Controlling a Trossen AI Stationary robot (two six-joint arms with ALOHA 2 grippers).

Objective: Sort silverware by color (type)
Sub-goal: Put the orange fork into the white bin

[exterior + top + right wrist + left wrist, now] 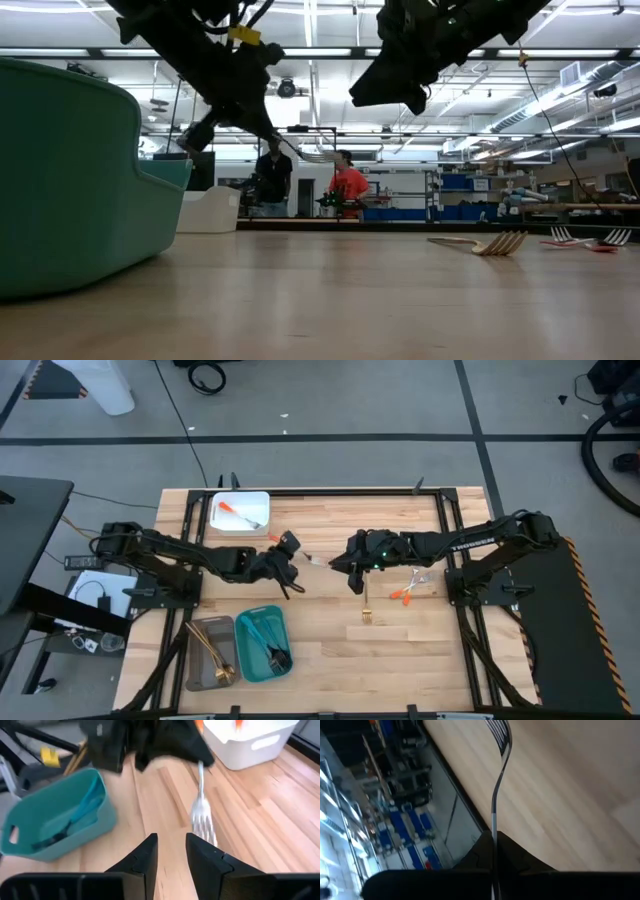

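1. Two grippers meet over mid-table; the left gripper [297,554] is clenched on a silver fork [201,815] by its handle; the right gripper [171,851] is parted, tines just ahead of its fingers, touching nothing.
2. Risk, I judge: the thin handle pivots or slips; the fork drops short of the white tray [196,672]; a gold fork [367,610] and orange pieces [404,596] lie unsorted nearby.

The right gripper [171,851] hangs over the wooden table [260,830] with its two dark fingers parted. Just beyond them a silver fork [201,805] points tines-first toward it, its handle seemingly pinched by the left gripper [192,756]. A teal tray [30,815] holds blue pieces; a white tray [252,742] sits farther off.
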